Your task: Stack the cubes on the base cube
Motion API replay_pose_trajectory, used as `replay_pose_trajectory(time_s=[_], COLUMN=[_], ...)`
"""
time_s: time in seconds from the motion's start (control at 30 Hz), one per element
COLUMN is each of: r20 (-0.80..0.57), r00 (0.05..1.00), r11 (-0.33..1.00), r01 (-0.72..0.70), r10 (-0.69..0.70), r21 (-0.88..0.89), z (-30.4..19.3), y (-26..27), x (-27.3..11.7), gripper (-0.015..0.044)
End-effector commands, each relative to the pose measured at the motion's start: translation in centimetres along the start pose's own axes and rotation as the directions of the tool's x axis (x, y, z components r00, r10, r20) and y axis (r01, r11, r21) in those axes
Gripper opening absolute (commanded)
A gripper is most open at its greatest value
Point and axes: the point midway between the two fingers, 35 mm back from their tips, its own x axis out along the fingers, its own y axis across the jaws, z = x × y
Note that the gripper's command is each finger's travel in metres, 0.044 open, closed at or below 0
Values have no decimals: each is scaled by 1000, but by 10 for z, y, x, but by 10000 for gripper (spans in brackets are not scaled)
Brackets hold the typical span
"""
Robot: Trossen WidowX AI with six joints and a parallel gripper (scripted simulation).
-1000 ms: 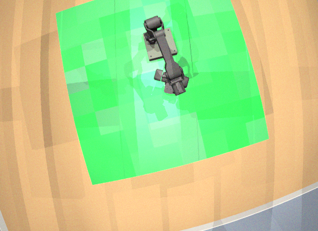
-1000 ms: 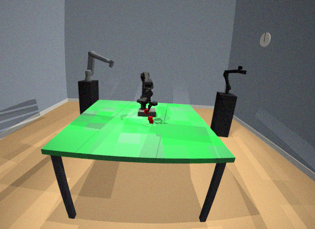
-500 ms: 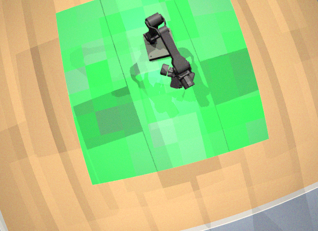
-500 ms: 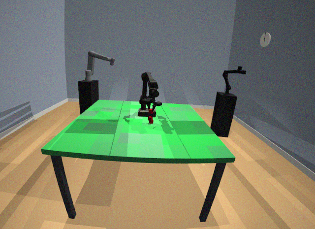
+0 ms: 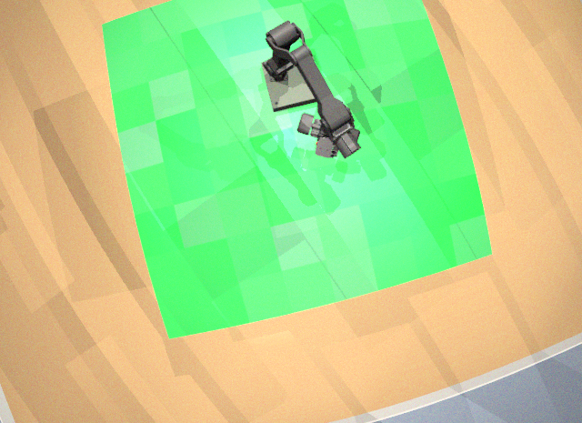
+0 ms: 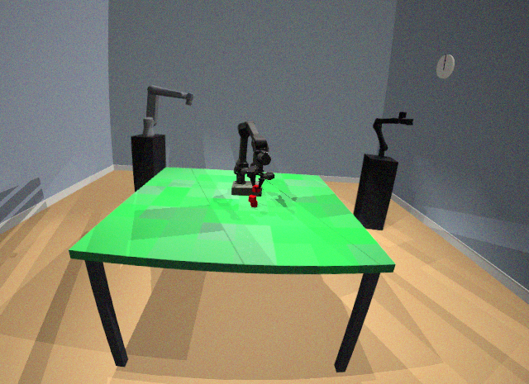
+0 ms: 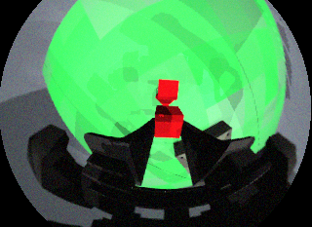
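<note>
My gripper [image 6: 256, 186] [image 7: 167, 121] is shut on a red cube [image 6: 255, 188] [image 7: 168, 126], held above the table. Beyond it in the wrist view, another red cube [image 7: 169, 89] [image 6: 252, 197] shows close to the held cube's far edge. In the exterior view that cube sits on top of the red base cube [image 6: 254, 204], shifted to the left of it. The base cube is mostly hidden in the wrist view. In the top view the arm hides the cubes almost wholly. I cannot tell the exact height of the held cube over the stack.
The arm's grey base plate [image 5: 294, 92] [image 6: 240, 189] stands on the green table [image 5: 211, 174] [image 6: 192, 239], behind the cubes in the exterior view. Two other arms stand on black pedestals [image 6: 149, 158] [image 6: 375, 192] beyond the table's sides.
</note>
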Motion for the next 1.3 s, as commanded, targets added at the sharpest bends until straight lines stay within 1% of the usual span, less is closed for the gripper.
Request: replay_pose_trajectory(time_s=[0.0,0.5,0.93,1.27], r20=[-13,-14,-2,-2], r00=[1000,1000,1000,1000], r11=[1000,1000,1000,1000], r01=[0,0,6,6], r10=[0,1,-6,-6], r21=[11,12,-9,-10], z=[-2,-2,-2,-2], y=[-2,-2,-1,-1], x=[13,19,46,47], gripper=[105,105,105,105])
